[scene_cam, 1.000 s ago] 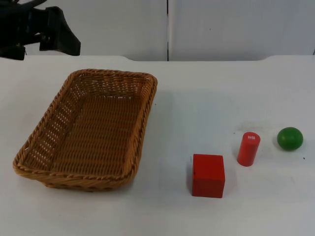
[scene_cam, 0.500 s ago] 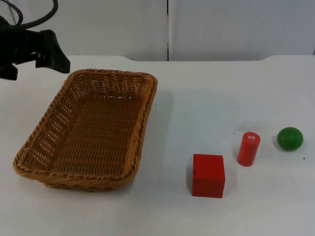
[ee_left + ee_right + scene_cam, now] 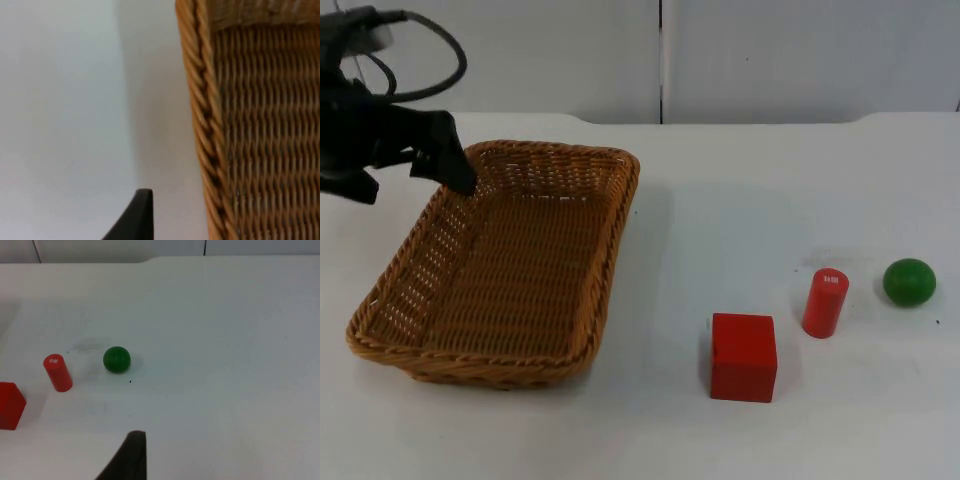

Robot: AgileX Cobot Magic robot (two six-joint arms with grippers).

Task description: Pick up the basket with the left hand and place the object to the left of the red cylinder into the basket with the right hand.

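Basket (image 3: 505, 265): woven wicker, rectangular, open side up, resting flat on the tabletop (image 3: 740, 190) toward its left edge; its long sides run from the near edge toward the far one. The braided rim and ribbed inner wall (image 3: 240, 125) show close up from the left wrist camera.

Left hand (image 3: 415, 165): black, at the basket's far left corner, at the rim. One finger (image 3: 453, 165) lies over the rim on the inside; the other finger (image 3: 355, 185) stands outside it, so the hand is spread wide with the rim between the two. Whether either finger touches the wicker cannot be told. One black fingertip (image 3: 135, 220) stands above bare tabletop just beside the rim's outer side.

Red cube (image 3: 743, 357): on the tabletop toward the near edge, right of the basket and well apart from it; just to the left of the red cylinder and a little nearer the front. Also seen from the right wrist camera (image 3: 10, 405).

Red cylinder (image 3: 825, 302): upright, between the cube and the green ball, touching neither (image 3: 58, 372).

Green ball (image 3: 908, 281): near the top picture's right edge, beside the cylinder (image 3: 116, 359).

Right hand: waits above the tabletop's right side, looking across at the three small things; one dark fingertip (image 3: 127, 457) is in sight; whether it is wide or narrow cannot be told.

Partition wall (image 3: 660, 55): grey, along the tabletop's far edge.
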